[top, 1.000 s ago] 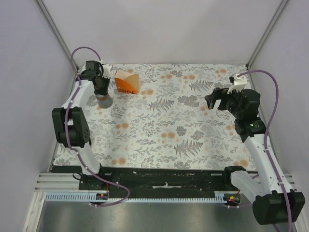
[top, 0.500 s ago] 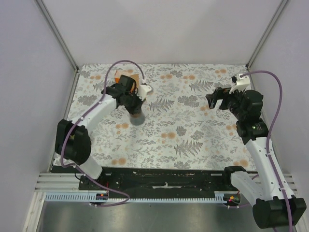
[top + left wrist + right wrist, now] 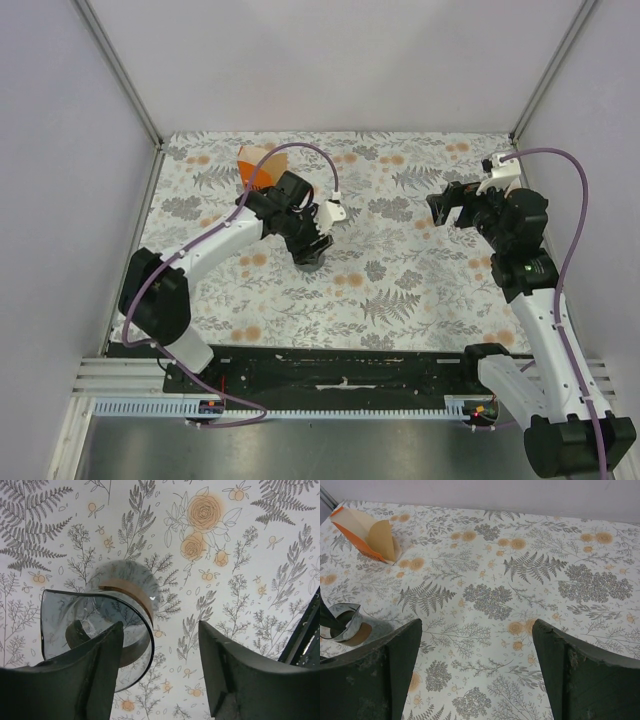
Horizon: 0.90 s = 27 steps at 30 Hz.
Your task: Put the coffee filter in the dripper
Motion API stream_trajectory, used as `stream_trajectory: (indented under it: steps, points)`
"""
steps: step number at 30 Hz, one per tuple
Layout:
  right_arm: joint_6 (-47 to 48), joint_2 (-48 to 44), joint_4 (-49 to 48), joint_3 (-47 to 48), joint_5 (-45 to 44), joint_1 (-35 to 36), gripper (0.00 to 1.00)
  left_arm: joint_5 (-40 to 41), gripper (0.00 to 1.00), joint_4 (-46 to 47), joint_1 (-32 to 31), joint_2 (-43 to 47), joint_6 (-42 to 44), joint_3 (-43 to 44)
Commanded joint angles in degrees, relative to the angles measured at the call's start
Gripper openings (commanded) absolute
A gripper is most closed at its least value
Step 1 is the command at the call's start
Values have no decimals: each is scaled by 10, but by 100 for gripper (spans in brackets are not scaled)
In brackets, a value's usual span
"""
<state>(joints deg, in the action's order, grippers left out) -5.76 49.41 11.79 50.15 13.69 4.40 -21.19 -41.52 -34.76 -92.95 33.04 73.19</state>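
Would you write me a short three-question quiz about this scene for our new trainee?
1. True or false: the coffee filter already sits inside the dripper.
2. Which tool is at the dripper? A: left tool; B: right tool; C: neither.
3. Fill in: the coffee filter stands in the orange ___.
Key: 1 false; 2 A; 3 carton.

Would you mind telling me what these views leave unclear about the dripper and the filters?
Top view: the left gripper covers most of the dripper.
Left wrist: whether the finger overlapping the dripper touches it is unclear.
Right wrist: the frame edge cuts the dripper; the carton hides how many coffee filters it holds.
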Motion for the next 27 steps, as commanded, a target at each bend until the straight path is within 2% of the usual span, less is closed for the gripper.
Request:
stream_trajectory:
  steps: [1,4,7,9,12,13,15,20,23,27]
  points:
    - [6,-11,-5,25,10,3,98,-3,71,-36,9,47,2,48]
    - [5,-13,-2,28,12,5,98,8,74,-77,53,71,-21,104]
    - [7,-19,-2,26,12,6,98,3,83,-113,146,92,-50,147]
    - [8,-20,-3,25,12,7,98,32,88,-134,217,102,-63,154]
    - [8,-15,-6,26,13,9,98,112,89,-161,322,109,-53,133]
    - [7,-12,-7,27,15,10,98,127,89,-167,347,112,-42,116]
    - [5,-6,-6,29,19,10,98,141,89,-175,436,115,-17,81]
    - [4,-2,-6,30,23,13,98,207,90,-146,582,100,29,1]
    - [5,-1,-6,30,22,15,98,209,90,-124,624,82,45,-35]
    - [5,1,-5,32,22,16,98,251,90,-57,638,67,49,-86]
